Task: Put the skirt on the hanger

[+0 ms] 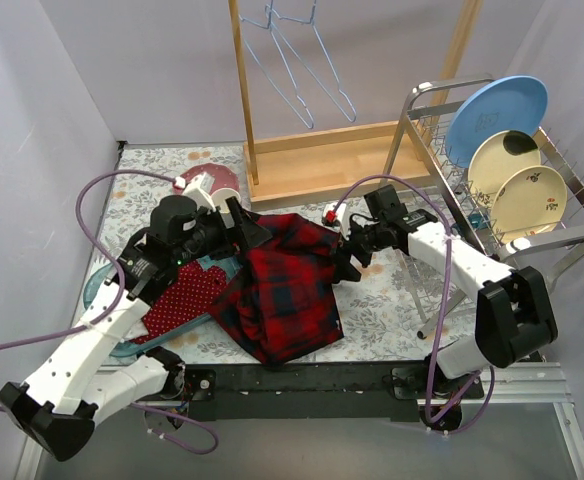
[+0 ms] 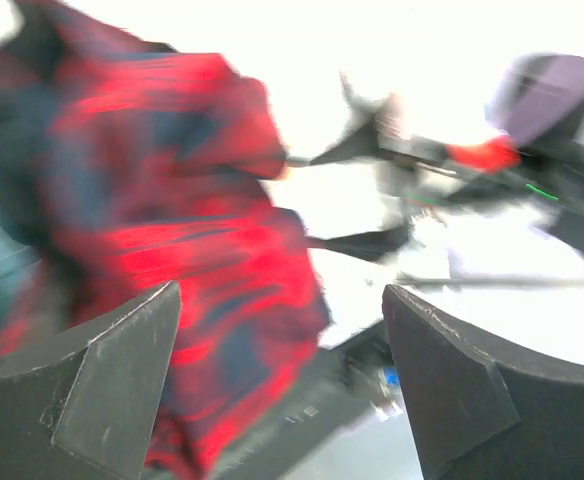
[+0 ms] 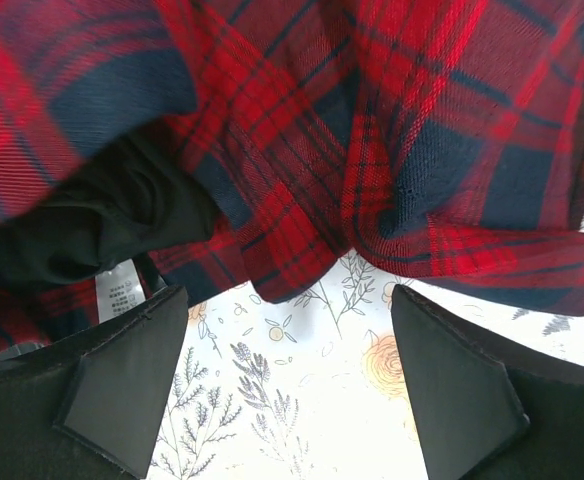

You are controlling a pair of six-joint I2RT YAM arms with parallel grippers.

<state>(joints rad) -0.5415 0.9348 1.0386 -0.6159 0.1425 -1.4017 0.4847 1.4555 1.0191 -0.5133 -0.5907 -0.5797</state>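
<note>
The red and navy plaid skirt [image 1: 290, 290] lies bunched on the floral tablecloth in the middle. A light blue wire hanger [image 1: 298, 62] hangs from the wooden rack at the back. My left gripper [image 1: 248, 232] is at the skirt's upper left edge. In the blurred left wrist view its jaws [image 2: 282, 390] stand wide apart, with the skirt [image 2: 172, 200] beyond them. My right gripper [image 1: 345, 257] is at the skirt's right edge. It is open [image 3: 290, 390] just short of the skirt's folds [image 3: 372, 150], over bare cloth. A black lining and a white label [image 3: 120, 295] show.
The wooden rack base [image 1: 332, 165] stands behind the skirt. A red polka-dot cloth [image 1: 185, 297] lies on a teal tray [image 1: 97, 285] at the left. A dark red plate [image 1: 212, 180] lies at the back left. A metal dish rack [image 1: 562, 215] with plates stands at the right.
</note>
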